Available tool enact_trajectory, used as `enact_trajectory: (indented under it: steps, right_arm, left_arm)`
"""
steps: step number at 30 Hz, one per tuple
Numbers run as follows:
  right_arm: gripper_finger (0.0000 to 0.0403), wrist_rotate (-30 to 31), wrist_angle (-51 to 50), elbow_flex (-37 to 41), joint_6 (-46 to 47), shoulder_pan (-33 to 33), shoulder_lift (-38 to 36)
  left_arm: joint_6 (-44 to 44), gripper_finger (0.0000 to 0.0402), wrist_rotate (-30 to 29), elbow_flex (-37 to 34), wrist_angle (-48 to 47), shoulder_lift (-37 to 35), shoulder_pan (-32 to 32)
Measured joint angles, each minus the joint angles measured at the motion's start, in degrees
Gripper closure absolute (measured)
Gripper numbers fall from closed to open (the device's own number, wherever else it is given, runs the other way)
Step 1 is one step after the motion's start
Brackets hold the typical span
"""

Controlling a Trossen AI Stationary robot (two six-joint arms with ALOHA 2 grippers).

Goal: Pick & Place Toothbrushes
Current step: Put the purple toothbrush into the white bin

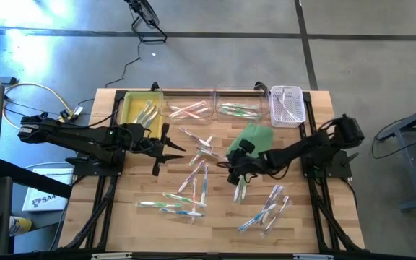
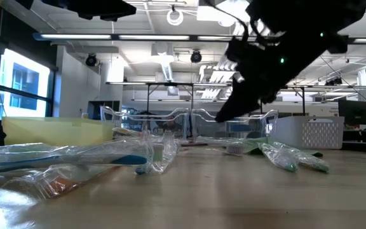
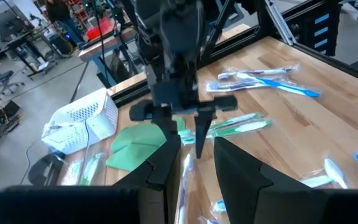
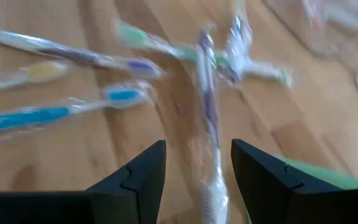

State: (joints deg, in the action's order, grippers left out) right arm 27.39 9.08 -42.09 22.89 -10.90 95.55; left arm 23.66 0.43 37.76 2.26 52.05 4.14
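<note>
Several wrapped toothbrushes point(image 1: 193, 177) lie scattered flat on the wooden table point(image 1: 302, 217). My right gripper point(image 4: 197, 168) is open and slants down over the table's middle point(image 1: 237, 180). Its fingers stand on either side of a purple-handled toothbrush point(image 4: 209, 118) that lies along the gap below them. In the low view its tips point(image 2: 222, 117) hang clear above the table. My left gripper point(image 3: 196, 168) is open and holds nothing. It is raised over the table's left half point(image 1: 179, 149) and points toward the right arm.
Along the far edge stand a yellow bin point(image 1: 130, 108), two clear bins point(image 1: 191, 100) point(image 1: 238, 101) with toothbrushes in them, and a white basket point(image 1: 287, 90). A green cloth point(image 1: 257, 136) lies beside the right arm. More toothbrushes lie near the front edge point(image 1: 172, 208) point(image 1: 266, 213).
</note>
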Motion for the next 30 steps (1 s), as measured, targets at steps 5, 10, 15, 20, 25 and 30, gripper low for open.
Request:
enact_trajectory:
  steps: [5, 10, 15, 20, 25, 30]
  right_arm:
    - [0.0227, -1.8, 0.2, 0.0, 1.5, 1.5, 3.2]
    - [0.0227, -4.2, 0.1, 0.0, 1.5, 2.9, 3.3]
    - [0.0227, -8.7, -0.4, 0.0, 1.8, 4.7, 3.3]
    - [0.0227, -8.9, -2.9, 0.0, 4.1, 5.4, 3.3]
    - [0.0227, -9.1, -2.9, 0.0, 3.5, 5.4, 3.3]
    - [0.0227, -8.7, -2.9, 0.0, 2.9, 5.4, 3.3]
  left_arm:
    - [-0.2, 0.0309, 0.0, 0.0, -1.3, 0.0, 0.0]
    - [-0.2, 0.0309, 0.0, 0.0, -1.3, 0.0, 0.0]
    - [-0.2, 0.0309, 0.0, 0.0, -1.2, 0.0, 0.0]
    - [-0.1, 0.0309, -0.2, 0.0, -1.2, 0.0, 0.0]
    - [0.0, 0.0309, -0.2, 0.0, -1.2, 0.0, 0.0]
    - [0.0, 0.0309, -0.2, 0.0, -1.2, 0.0, 0.0]
